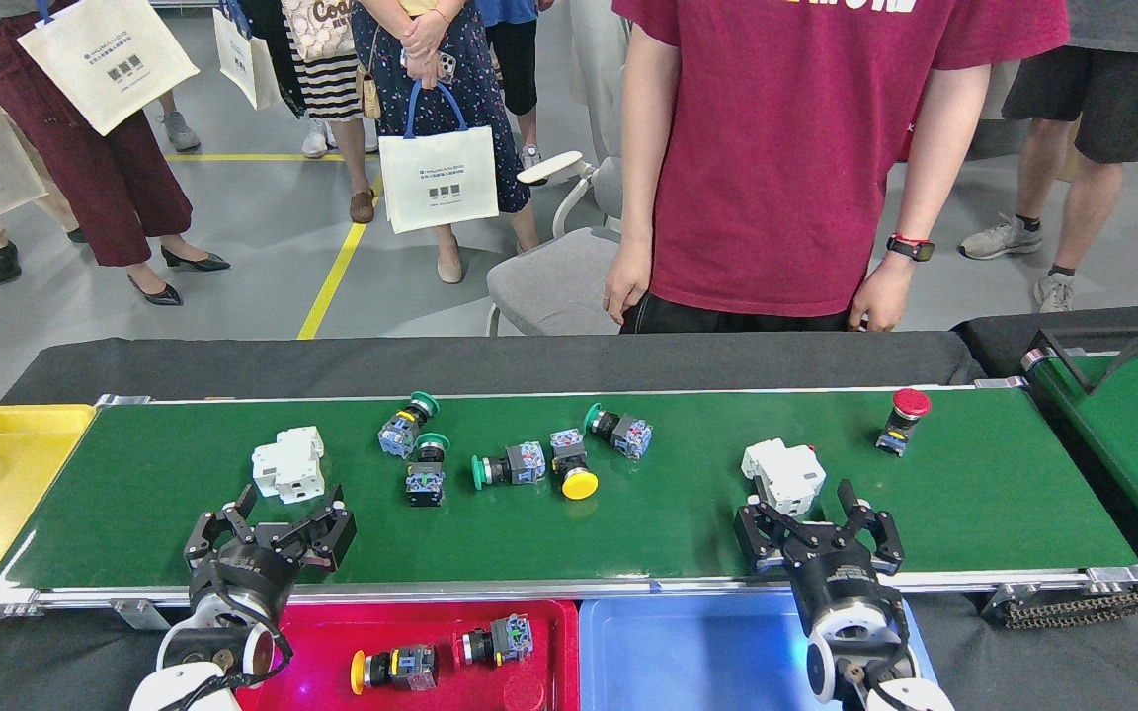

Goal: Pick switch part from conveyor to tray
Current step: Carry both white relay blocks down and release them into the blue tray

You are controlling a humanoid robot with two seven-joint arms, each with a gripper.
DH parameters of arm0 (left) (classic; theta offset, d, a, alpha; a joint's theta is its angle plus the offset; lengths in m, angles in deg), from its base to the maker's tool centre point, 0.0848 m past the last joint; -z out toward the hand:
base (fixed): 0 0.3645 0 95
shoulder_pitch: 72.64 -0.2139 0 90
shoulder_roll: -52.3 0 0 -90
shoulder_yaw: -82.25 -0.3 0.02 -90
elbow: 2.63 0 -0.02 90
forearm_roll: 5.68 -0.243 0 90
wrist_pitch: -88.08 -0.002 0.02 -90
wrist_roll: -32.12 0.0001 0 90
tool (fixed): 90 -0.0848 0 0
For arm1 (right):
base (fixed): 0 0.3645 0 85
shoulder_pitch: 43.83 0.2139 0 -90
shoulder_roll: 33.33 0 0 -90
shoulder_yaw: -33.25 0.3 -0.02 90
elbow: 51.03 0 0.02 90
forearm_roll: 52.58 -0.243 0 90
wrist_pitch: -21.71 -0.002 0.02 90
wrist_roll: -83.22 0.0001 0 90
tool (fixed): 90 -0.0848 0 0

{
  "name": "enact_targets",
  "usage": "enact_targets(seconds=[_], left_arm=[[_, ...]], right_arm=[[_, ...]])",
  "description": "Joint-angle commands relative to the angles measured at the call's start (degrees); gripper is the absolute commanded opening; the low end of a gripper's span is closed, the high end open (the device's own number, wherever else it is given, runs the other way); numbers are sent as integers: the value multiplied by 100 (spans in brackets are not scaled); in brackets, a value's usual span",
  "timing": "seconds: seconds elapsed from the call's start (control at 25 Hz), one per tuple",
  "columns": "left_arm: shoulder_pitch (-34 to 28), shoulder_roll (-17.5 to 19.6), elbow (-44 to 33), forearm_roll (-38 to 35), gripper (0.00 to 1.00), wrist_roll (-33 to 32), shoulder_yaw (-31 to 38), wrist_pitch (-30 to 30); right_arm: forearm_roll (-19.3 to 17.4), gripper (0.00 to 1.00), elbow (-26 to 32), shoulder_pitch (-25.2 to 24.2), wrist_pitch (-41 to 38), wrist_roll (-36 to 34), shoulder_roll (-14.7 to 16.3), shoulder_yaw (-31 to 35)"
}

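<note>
Both tools gape open, empty, over the conveyor (pixel 628 533): left tool (pixel 278 523) just near-side of one white switch part (pixel 287 464), right tool (pixel 819 521) beside another white switch part (pixel 782 476).

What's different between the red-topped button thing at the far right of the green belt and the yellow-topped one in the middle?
The red-capped switch stands alone, cap uppermost; the yellow-capped switch lies on its side with its cap toward the camera. The red one has clear belt around it, while the yellow one sits in a cluster, close beside a green-capped switch. Both have a round mushroom cap on a dark body and rest on the conveyor.
</note>
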Motion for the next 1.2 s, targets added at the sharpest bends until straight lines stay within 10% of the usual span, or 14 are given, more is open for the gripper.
enact_targets(seconds=[0.0,0.12,0.2,0.24,0.28,0.32,0.44,0.68,0.96,1.16], left_arm=[[320,172,288,-25,100,34,-1,-311],[821,401,1088,-25,100,69,-1,-707],[1190,462,1642,-25,93,140,-10,-962],[1374,480,1914,-25,76,280,-10,-1067],[1462,506,2116,10,47,421,-10,-1058],[1515,506,2266,37,25,544,-10,-1041],[1515,515,2389,19,9,1054,-19,-1094],[1401,533,2292,1,3,1291,-45,-1006],[56,823,-749,230,4,1080,-72,1253],[-823,796,-1926,423,5,939,-142,1965]], right_arm=[[11,99,-191,218,71,-38,-115,-132],[-33,79,-262,341,-17,-38,-97,-211],[-50,48,-279,332,-175,-21,-62,-369],[-68,18,-279,314,-351,-21,-18,-466],[-68,9,-297,314,-430,-12,-9,-492],[-68,10,-297,314,-474,-12,-9,-510],[-68,10,-279,323,-527,-12,0,-510],[-156,11,239,235,-984,6,79,-475],[-1298,15,2164,-846,-2504,252,1415,-299],[-1799,15,2525,-1795,-4296,252,1951,817]])
